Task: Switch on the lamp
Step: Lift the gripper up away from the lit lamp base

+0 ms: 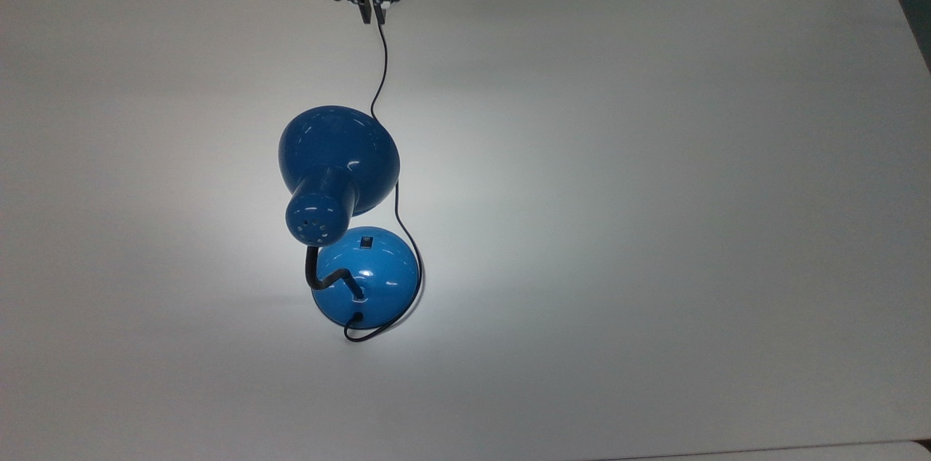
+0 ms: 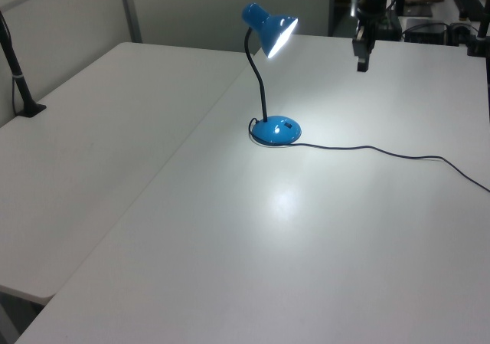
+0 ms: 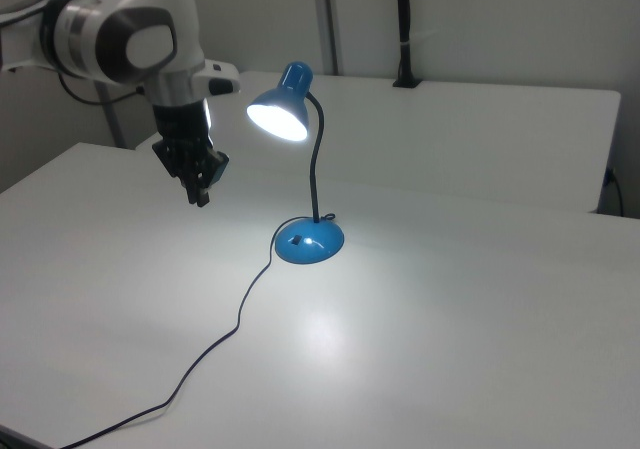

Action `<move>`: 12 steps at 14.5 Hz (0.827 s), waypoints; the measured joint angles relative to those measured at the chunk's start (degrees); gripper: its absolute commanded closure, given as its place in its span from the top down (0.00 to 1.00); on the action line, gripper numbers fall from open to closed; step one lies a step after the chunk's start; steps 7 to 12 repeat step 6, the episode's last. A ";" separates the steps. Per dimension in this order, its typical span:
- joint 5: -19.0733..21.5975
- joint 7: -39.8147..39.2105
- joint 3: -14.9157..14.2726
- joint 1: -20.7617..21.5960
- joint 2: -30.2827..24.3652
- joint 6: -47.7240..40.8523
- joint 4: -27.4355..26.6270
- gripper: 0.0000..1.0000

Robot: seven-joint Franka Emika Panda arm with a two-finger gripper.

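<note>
Near the surface's point(image 1: 654, 155) middle stands the glossy blue desk lamp point(image 1: 338, 163) on its domed base, shade glowing. Well apart, the arm's black two-finger hand point(image 1: 371, 6) hangs with fingers nearly together, holding nothing. One risk: snagging the thin black cord point(image 3: 240, 319) beneath it could drag the lamp.

1 lamp point(image 1: 339, 177); 1 pincer point(image 1: 369, 1)

A robotics lab: a white-and-grey robot arm point(image 3: 130, 39) works over broad white tables point(image 2: 153, 229) (plain partition walls point(image 3: 480, 19) behind).
</note>
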 measured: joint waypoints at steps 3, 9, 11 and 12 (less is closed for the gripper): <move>-4.18 -0.07 -0.03 0.05 0.24 -3.34 3.21 1.00; -5.87 -0.06 -0.03 0.03 1.16 -5.99 5.38 1.00; -5.87 -0.06 -0.03 0.03 1.16 -5.99 5.38 1.00; -5.87 -0.06 -0.03 0.03 1.16 -5.99 5.38 1.00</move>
